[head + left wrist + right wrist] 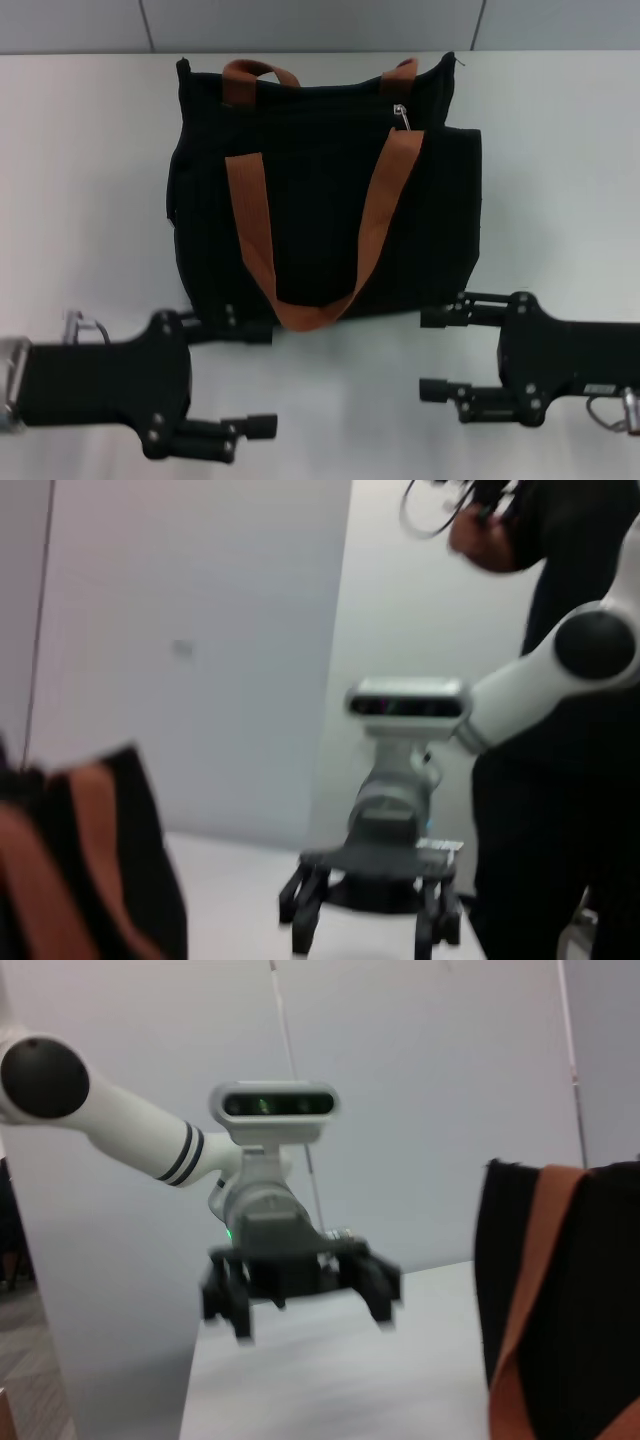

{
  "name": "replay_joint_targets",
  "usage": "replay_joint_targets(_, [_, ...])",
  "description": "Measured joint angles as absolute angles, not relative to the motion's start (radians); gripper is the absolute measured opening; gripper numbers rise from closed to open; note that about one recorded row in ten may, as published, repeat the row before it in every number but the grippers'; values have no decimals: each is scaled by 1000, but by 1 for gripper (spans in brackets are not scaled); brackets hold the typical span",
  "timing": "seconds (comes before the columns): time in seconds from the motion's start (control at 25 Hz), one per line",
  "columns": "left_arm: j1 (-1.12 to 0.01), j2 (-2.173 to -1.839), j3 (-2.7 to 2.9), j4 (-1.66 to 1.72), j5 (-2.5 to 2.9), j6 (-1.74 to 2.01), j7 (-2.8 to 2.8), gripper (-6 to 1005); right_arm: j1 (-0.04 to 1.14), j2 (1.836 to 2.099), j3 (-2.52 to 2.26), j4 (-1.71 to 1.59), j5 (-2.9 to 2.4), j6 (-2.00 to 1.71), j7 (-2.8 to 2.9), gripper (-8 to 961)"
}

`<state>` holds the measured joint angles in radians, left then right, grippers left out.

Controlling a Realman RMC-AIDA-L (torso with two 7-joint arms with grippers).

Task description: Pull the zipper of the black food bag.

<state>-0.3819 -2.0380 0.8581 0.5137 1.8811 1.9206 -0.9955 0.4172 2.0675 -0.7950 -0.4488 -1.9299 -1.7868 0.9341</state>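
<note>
The black food bag (320,200) stands upright in the middle of the white table, with two brown-orange strap handles (375,220). The small silver zipper pull (402,116) hangs at the bag's top edge, toward its right end. My left gripper (255,378) is open and empty, low in front of the bag's left bottom corner. My right gripper (428,354) is open and empty, in front of the bag's right bottom corner. The left wrist view shows the bag's edge (140,880) and the right gripper (370,925). The right wrist view shows the bag (590,1290) and the left gripper (305,1305).
The white table (90,180) extends to both sides of the bag. A grey panelled wall (300,25) runs behind it. A person in dark clothes (560,780) stands beyond the right arm in the left wrist view.
</note>
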Motion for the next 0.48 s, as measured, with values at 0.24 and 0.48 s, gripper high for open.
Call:
replay_joint_targets(0.24, [-360, -2037, 861, 459, 1900, 1873, -941, 829, 411, 2077, -795, -399, -1936, -1741, 826, 713])
replay_joint_targets(0.48, [-356, -2038, 860, 456, 1901, 1870, -934, 829, 421, 2079, -796, -388, -1957, -1731, 824, 714])
